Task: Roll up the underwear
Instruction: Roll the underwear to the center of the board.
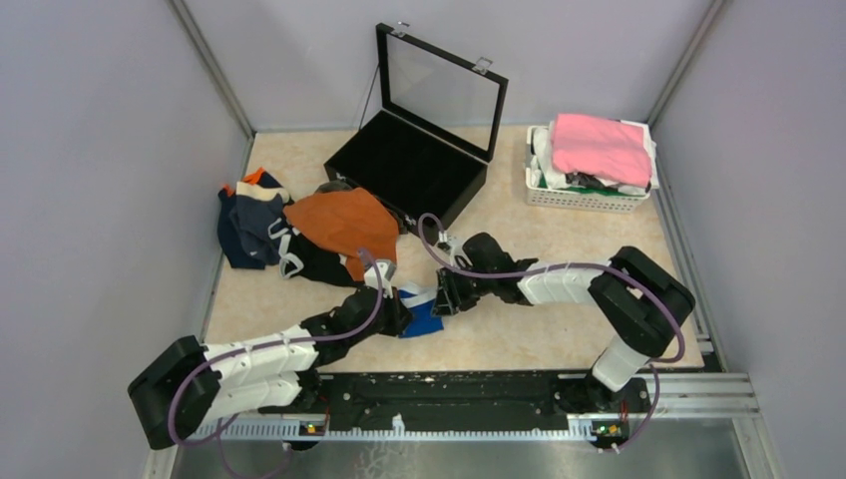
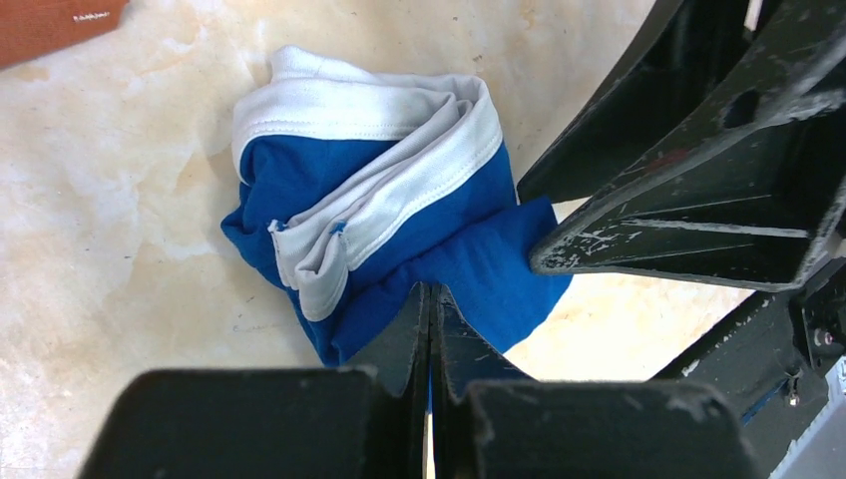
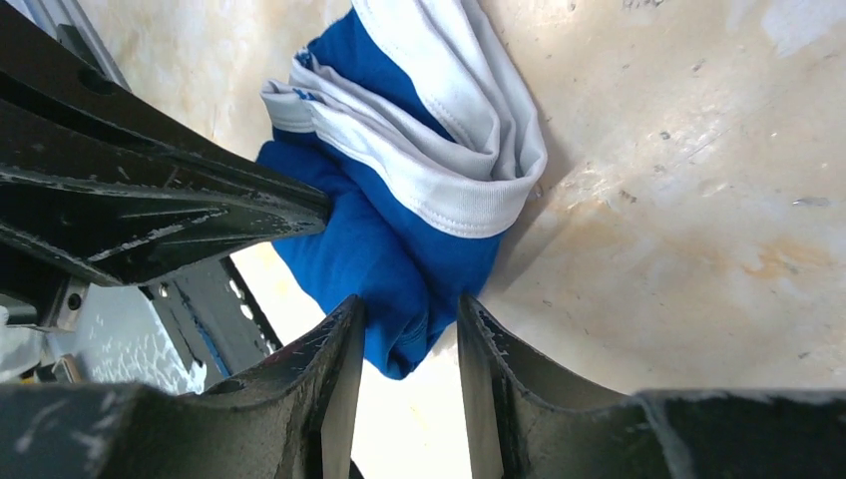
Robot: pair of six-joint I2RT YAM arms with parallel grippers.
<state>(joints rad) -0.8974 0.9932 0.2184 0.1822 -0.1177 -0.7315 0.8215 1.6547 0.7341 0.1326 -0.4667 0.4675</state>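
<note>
The left tool (image 2: 431, 299) has its two fingers pressed flat together, with no gap between them. Their tips lie against the near edge of the blue underwear (image 2: 399, 230); whether a fold of cloth is caught between them cannot be told. The right tool (image 3: 409, 329) stands spread. Its fingers sit either side of one blue end of the same garment, the left finger against the fabric and a clear gap at the other.

The blue underwear lies bunched into a loose lump between the two tools, its white waistband folded over itself and curling across the top. It sits on the counter (image 1: 519, 339) at the near middle, the left tool reaching in from the left and the right tool from the right.

Further out, on the far left of the counter, lies a heap of other underwear: a rust-orange pair (image 1: 339, 220) spread on top, a navy pair (image 1: 249, 225) to its left and a black pair (image 1: 309, 261) at its near edge. Behind the heap, at the far middle, stands a black case (image 1: 409, 165) with its glass lid raised. At the far right is a white basket (image 1: 589, 195) holding a folded pink cloth (image 1: 599, 148).
</note>
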